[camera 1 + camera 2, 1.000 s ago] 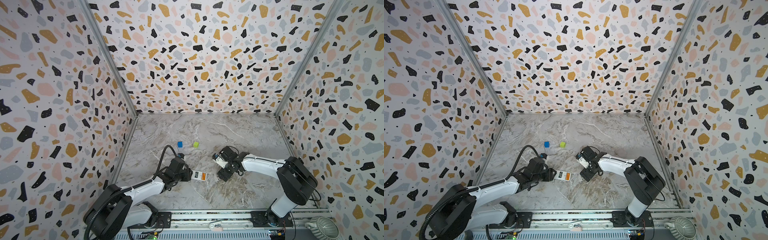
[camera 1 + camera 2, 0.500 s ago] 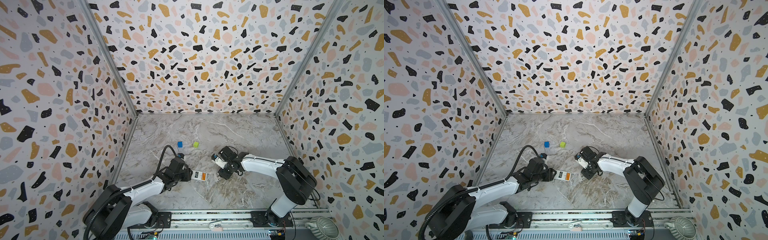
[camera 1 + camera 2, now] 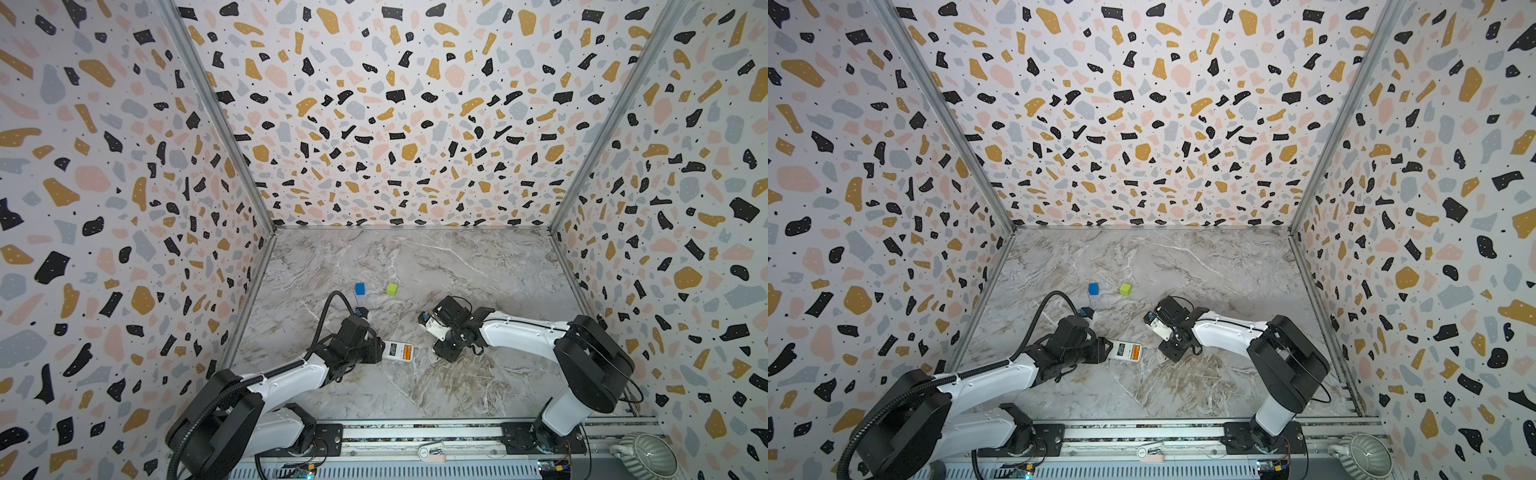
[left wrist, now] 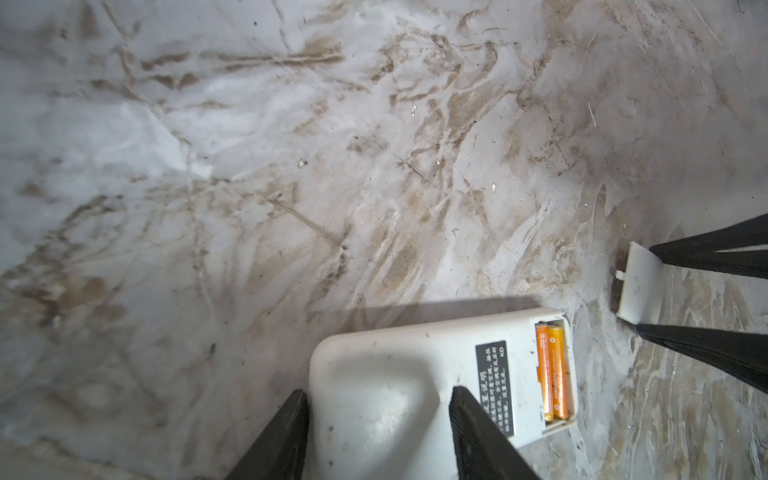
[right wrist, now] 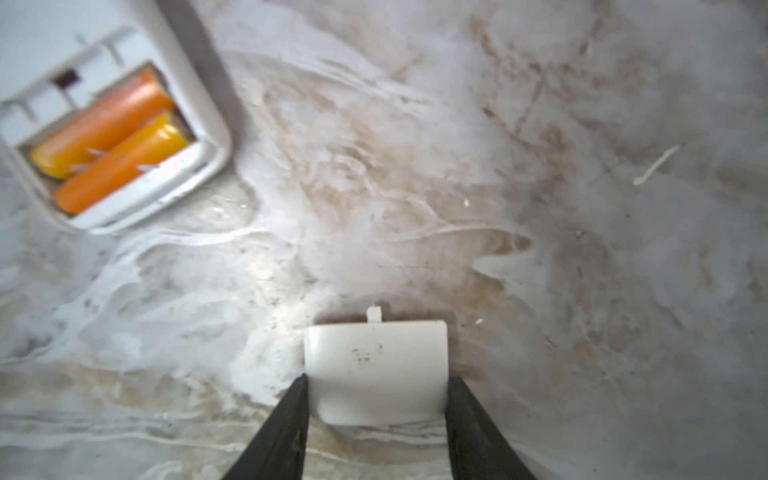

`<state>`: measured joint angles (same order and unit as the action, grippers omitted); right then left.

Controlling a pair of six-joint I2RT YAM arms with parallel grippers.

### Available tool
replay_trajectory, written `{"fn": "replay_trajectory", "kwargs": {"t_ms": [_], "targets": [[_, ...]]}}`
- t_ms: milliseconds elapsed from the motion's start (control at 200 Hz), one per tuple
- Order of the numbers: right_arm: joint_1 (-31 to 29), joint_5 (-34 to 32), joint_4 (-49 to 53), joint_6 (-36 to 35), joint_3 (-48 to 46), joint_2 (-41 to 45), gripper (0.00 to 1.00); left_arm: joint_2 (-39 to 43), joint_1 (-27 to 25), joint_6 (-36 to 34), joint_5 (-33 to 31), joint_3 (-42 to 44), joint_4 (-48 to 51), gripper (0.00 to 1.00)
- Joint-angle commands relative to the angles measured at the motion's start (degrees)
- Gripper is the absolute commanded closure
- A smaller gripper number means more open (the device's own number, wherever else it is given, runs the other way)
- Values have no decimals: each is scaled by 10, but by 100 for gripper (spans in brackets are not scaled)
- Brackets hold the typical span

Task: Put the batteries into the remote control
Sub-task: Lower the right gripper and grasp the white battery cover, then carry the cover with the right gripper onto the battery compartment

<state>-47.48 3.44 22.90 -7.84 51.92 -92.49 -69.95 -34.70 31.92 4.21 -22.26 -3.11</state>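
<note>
Left claw point(image 4: 378, 392) is clamping remote point(image 4: 415, 365), batteries point(image 4: 552, 370) sitting in its open bay; right claw point(image 5: 377, 379) is pinching loose cover point(image 5: 374, 353) on bench point(image 4: 249, 166).

The batteries point(image 4: 552, 372) lie side by side in the remote control point(image 4: 395, 365), at the left gripper point(image 4: 379, 392); the cover point(image 5: 376, 361) sits between the fingers point(image 5: 282, 424) of the right gripper point(image 5: 376, 380).

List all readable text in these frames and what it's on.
"KD": on the black label on the back of the remote control.
Rest of that label: Chinese characters, too blurred to read.
Print on the batteries: too small.
Black label in both top views: unreadable.
Battery cover: no text.
</note>
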Motion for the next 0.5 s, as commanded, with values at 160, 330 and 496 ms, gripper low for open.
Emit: {"fn": "replay_trajectory", "kwargs": {"t_ms": [160,330,496], "targets": [[-56,11,-27,-46,15,36,63,-1,-1,-2,-1,10,-19,43],[-75,16,-33,-71,42,5,64,-10,-2,-2,0,14,-33,44],[-80,17,-34,-84,69,-20,66,-13,-2,-2,1,15,-37,45]]}}
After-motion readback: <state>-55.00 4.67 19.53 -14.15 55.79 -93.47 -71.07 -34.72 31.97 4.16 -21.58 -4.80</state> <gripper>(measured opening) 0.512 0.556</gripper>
